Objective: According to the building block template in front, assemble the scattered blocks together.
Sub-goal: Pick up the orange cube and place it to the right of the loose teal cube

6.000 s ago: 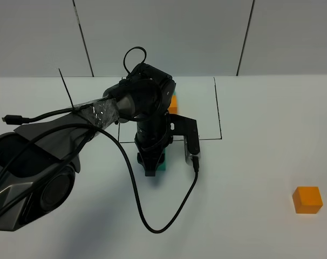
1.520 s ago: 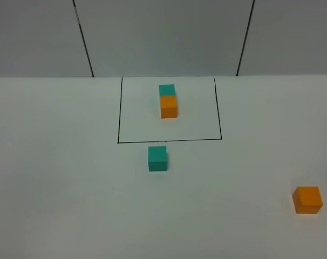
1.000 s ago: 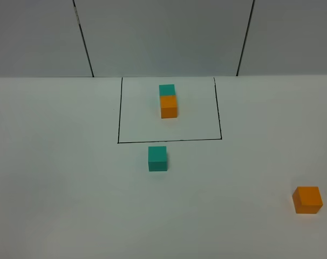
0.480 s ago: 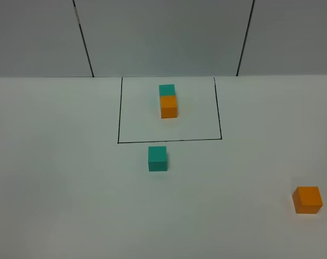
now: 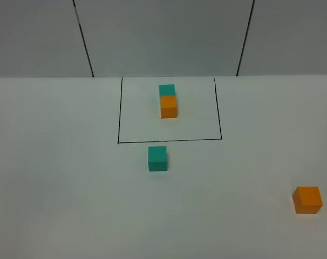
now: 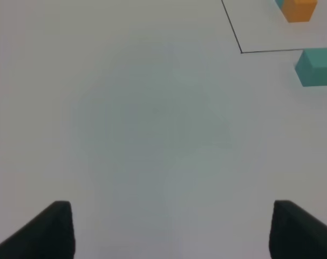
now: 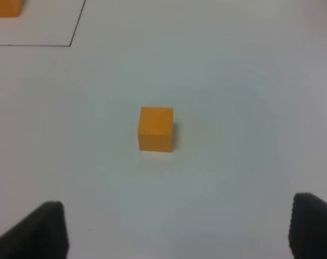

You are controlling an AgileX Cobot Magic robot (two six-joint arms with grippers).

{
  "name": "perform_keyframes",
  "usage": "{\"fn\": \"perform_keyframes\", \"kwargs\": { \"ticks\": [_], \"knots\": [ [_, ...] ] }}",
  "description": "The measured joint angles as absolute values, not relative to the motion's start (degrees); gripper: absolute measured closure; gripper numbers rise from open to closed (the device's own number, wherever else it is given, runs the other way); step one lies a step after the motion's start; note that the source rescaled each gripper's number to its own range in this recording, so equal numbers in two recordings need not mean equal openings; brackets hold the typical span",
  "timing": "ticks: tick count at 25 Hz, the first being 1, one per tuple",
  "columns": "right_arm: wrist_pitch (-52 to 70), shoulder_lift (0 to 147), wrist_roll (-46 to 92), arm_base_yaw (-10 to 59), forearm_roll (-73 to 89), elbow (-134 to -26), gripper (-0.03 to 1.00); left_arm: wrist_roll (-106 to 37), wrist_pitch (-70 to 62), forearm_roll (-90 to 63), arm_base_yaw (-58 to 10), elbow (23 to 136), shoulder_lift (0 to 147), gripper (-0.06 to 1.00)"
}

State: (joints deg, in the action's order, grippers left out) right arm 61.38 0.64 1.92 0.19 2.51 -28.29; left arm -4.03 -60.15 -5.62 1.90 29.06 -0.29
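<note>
1. White worktop [image 5: 55,162], grey panelled wall [image 5: 163,38] with dark seams behind its far edge. Neither arm shows in the high view.
2. Template pair [image 5: 168,100] sits inside the black outline [image 5: 169,141], at mid-width towards the far edge of the worktop and closer to the outline's far side than its near side.
3. Template long axis runs far edge to near edge. Teal half [image 5: 167,90] is at the far end, orange half [image 5: 168,106] at the near end, and the two are touching face to face.
4. Loose teal cube [image 5: 157,158] sits just outside the outline's near line, apart from it and slightly left of the template's axis. It is flat on the worktop, with its faces roughly square to the outline.
5. Loose orange cube [image 5: 307,199] is close to the worktop's right edge, towards the near-right corner and well apart from the teal cube and the outline. It is flat on the surface and turned very slightly.
6. Left gripper [image 6: 174,232] is spread wide with only bare worktop between the fingertips, holding nothing. The teal cube and a corner of the outline sit well ahead of it, off to one side.
7. Right gripper [image 7: 177,229] is also spread wide and empty. The orange cube lies ahead of it, roughly centred between the fingers and not touched.
</note>
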Motion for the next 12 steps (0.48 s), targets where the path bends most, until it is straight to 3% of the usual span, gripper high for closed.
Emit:
{"fn": "perform_keyframes", "kwargs": {
  "ticks": [12],
  "knots": [
    [61.4,0.6,1.9,0.2,2.5,-28.3,0.28,-3.9,-60.1,-5.6,1.9,29.1,-0.3,0.28]
  ]
}}
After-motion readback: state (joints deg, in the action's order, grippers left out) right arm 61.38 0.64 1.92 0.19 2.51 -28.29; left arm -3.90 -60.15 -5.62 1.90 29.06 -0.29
